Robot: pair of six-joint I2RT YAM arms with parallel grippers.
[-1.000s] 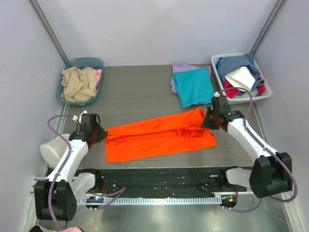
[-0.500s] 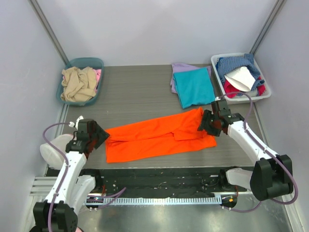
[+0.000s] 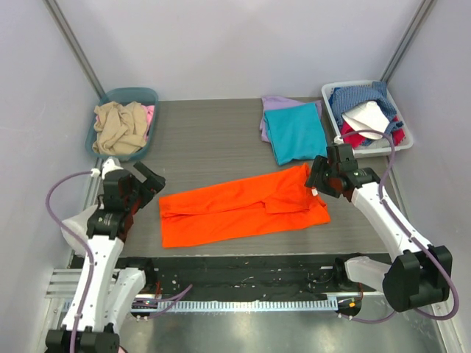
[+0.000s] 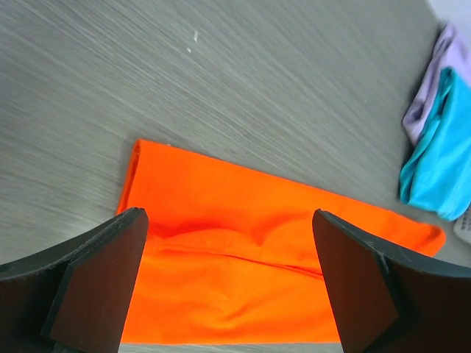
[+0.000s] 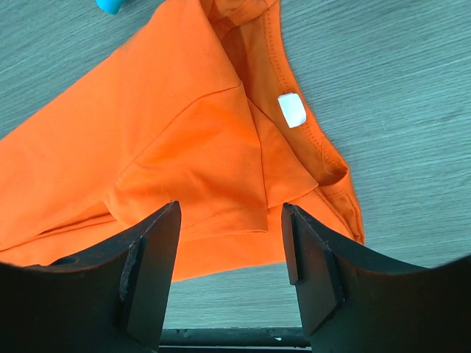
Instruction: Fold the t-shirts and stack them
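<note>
One soft orange shirt [image 3: 243, 208] lies as a long creased band; behind it two flat rectangles, teal shirt [image 3: 296, 131] on lavender shirt [image 3: 274, 105]. Left gripper [image 4: 229, 220] and right gripper [image 5: 229, 217] are open, empty.

The left arm [image 3: 99, 246] and right arm [image 3: 383, 213] share white tubular links and black joint housings. A pale purple cable [image 3: 49, 204] loops beside each. The left gripper [image 4: 228, 220] and right gripper [image 5: 229, 213] carry broad, matte black, wedge-shaped fingers [image 4: 96, 283].
</note>
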